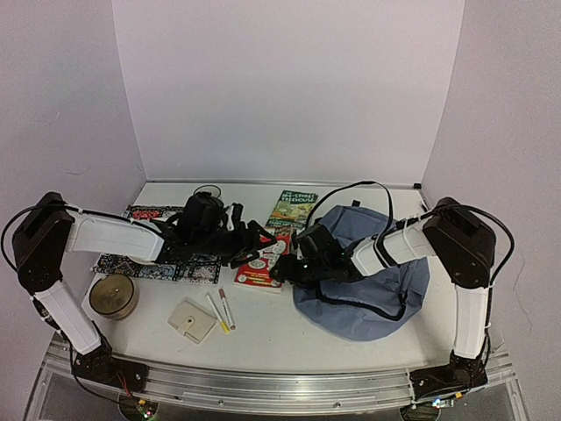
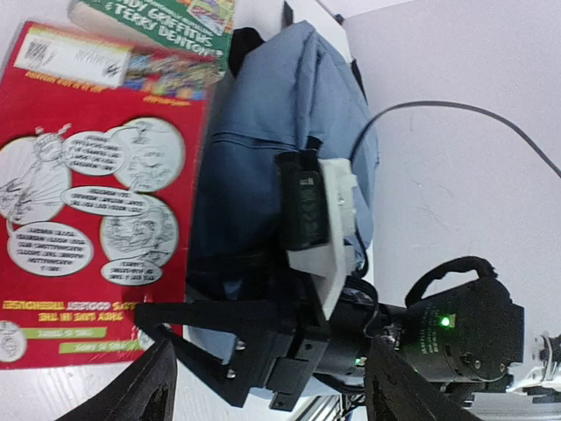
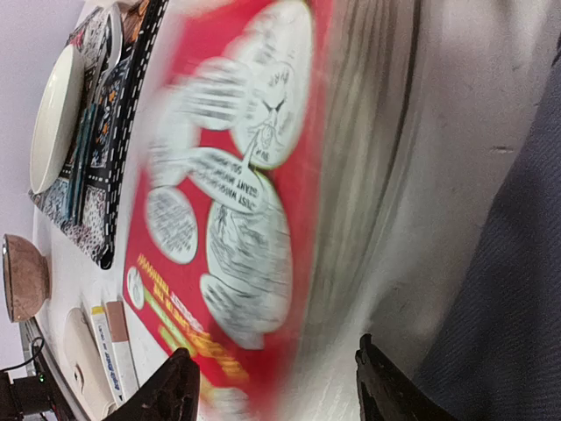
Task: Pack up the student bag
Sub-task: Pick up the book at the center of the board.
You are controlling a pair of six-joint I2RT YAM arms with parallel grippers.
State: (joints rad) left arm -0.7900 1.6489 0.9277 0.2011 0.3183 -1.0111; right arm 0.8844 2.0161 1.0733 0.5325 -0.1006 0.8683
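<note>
The student bag is a soft blue-grey fabric backpack, the largest item on the worktop. It lies flat and slumped, with a rounded outline, toward the 3 o'clock side of the worktop in the top view. A small black part, strap or handle, shows at its 12 o'clock edge. In the left wrist view the student bag shows loose folds and a seam across its panel. In the right wrist view only a strip of its fabric appears, at 3 o'clock. Whether its opening is zipped cannot be determined.

Bright even light, soft shadows, R wrist view v. blurred
</note>
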